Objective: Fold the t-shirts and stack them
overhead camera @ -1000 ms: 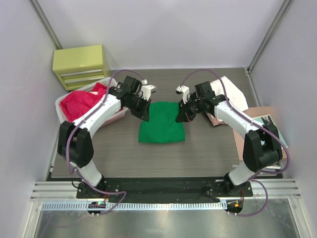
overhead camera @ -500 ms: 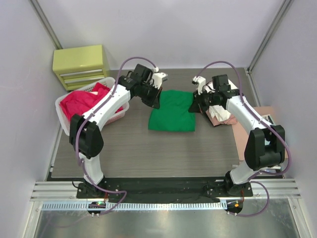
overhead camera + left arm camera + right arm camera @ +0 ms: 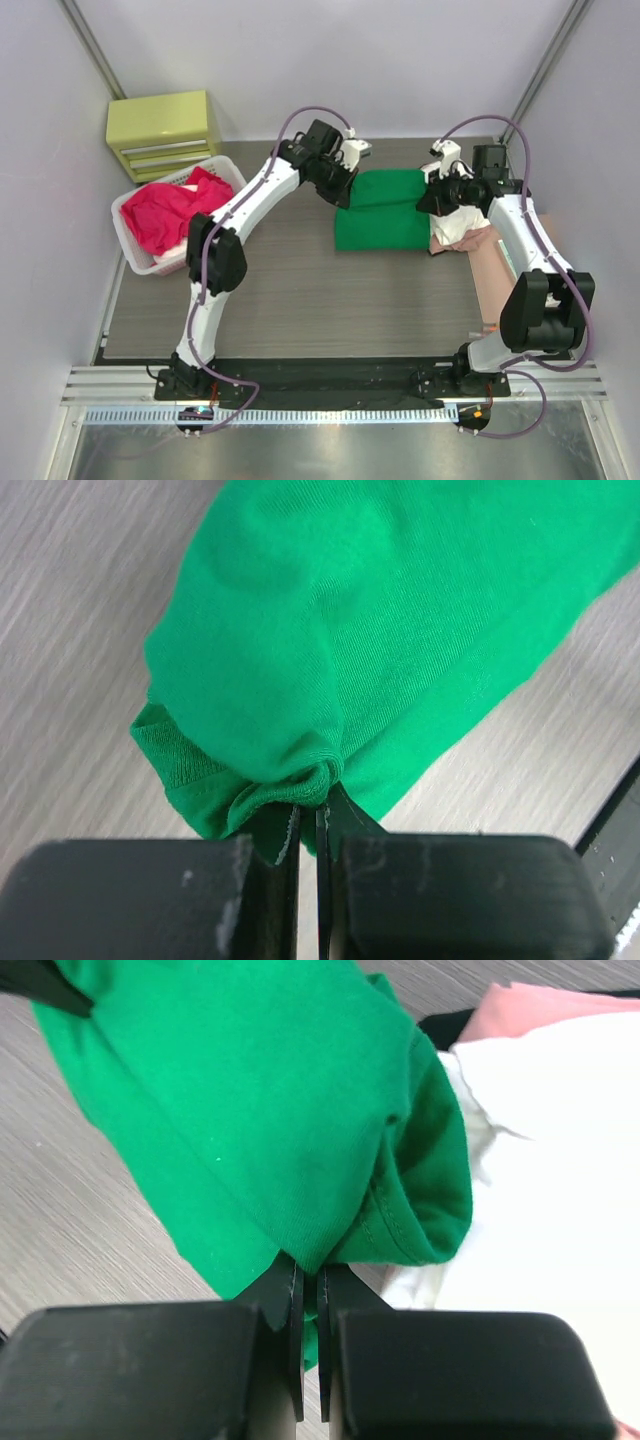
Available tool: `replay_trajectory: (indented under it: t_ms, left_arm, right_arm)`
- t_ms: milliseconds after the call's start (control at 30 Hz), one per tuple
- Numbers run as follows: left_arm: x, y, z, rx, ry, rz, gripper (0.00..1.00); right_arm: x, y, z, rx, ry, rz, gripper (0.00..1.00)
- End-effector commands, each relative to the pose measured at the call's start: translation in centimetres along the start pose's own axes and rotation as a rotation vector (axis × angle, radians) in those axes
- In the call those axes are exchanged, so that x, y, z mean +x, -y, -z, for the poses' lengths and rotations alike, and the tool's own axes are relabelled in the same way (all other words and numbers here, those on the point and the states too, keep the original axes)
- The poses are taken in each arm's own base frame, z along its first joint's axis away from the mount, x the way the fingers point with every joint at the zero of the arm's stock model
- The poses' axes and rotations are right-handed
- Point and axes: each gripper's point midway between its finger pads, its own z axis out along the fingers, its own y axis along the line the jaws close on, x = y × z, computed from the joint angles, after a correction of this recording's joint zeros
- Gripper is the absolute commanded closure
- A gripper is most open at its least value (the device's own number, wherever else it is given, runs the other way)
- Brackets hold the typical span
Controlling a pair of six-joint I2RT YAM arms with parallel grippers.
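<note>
A folded bright green t-shirt (image 3: pixel 382 208) hangs between my two grippers over the right half of the table. My left gripper (image 3: pixel 346 194) is shut on its left edge; in the left wrist view the cloth (image 3: pixel 360 630) bunches in the jaws (image 3: pixel 307 815). My right gripper (image 3: pixel 428 200) is shut on its right edge, shown in the right wrist view (image 3: pixel 310 1285) with green cloth (image 3: pixel 250 1100) pinched. Its right edge lies over a stack of folded white (image 3: pixel 462 220) and pale pink (image 3: pixel 478 238) shirts; black cloth (image 3: pixel 445 1025) peeks out. Red/magenta shirts (image 3: pixel 160 210) fill the basket.
A white slatted basket (image 3: pixel 135 260) stands at the table's left. A yellow-green drawer unit (image 3: pixel 163 133) sits at the back left. A brown sheet (image 3: pixel 505 275) lies at the right edge under the stack. Grey walls close in on both sides.
Both grippers have carried the green t-shirt rightward and toward the back, from the table's middle to the stack of white and pink shirts at the right.
</note>
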Motion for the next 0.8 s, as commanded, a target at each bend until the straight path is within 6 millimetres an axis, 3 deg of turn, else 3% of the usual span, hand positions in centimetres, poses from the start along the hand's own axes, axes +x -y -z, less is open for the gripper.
replay_trajectory:
  t_ms: [0,33,100,133,167,233,300,333,433,467,500,633,767]
  left_arm:
    - [-1.8,0.2,-0.1,0.005,0.015,-0.016,1.0]
    - [-3.6,0.6,0.4,0.002,0.059,-0.035,1.0]
    - [-3.8,0.5,-1.2,0.009,0.051,-0.028,1.0]
    - [-5.8,0.7,-0.4,0.006,0.104,-0.046,1.0]
    - [-5.4,0.5,-1.7,0.015,0.091,-0.03,1.0]
    - [-6.1,0.7,-2.0,0.017,0.109,-0.038,1.0]
    - [-5.6,1.0,-2.6,0.016,0.09,-0.051,1.0]
    - [-4.3,0.9,-3.5,0.022,0.053,-0.043,1.0]
    - [-3.1,1.0,-3.8,0.002,0.026,-0.064,1.0]
    - [-1.4,0.8,-4.4,0.003,-0.014,-0.048,1.0]
    - [-2.2,0.9,-3.8,-0.008,0.027,-0.063,1.0]
    - [-2.5,1.2,-3.3,-0.007,0.048,-0.063,1.0]
    - [-3.5,1.4,-2.7,-0.007,0.058,-0.067,1.0]
  right_arm:
    - [-1.7,1.4,2.7,0.133,0.063,0.078,0.99]
    - [-1.6,1.6,2.9,0.145,0.064,0.074,0.99]
    - [-1.8,2.4,3.5,0.173,0.076,0.059,0.99]
    - [-1.8,2.5,3.7,0.176,0.08,0.057,0.99]
    - [-1.7,2.8,4.0,0.185,0.08,0.056,0.99]
    - [-1.6,3.4,4.5,0.217,0.078,0.053,0.99]
    - [-1.5,4.2,5.0,0.248,0.076,0.052,0.99]
    - [-1.4,4.4,5.2,0.256,0.076,0.046,0.99]
    - [-1.3,4.8,5.9,0.28,0.082,0.043,0.99]
    - [-1.2,5.0,6.0,0.289,0.083,0.044,0.99]
    - [-1.2,5.2,6.4,0.303,0.088,0.045,0.99]
    - [-0.7,6.5,7.3,0.325,0.104,0.01,0.99]
    - [-0.3,6.7,7.5,0.304,0.114,-0.016,0.99]
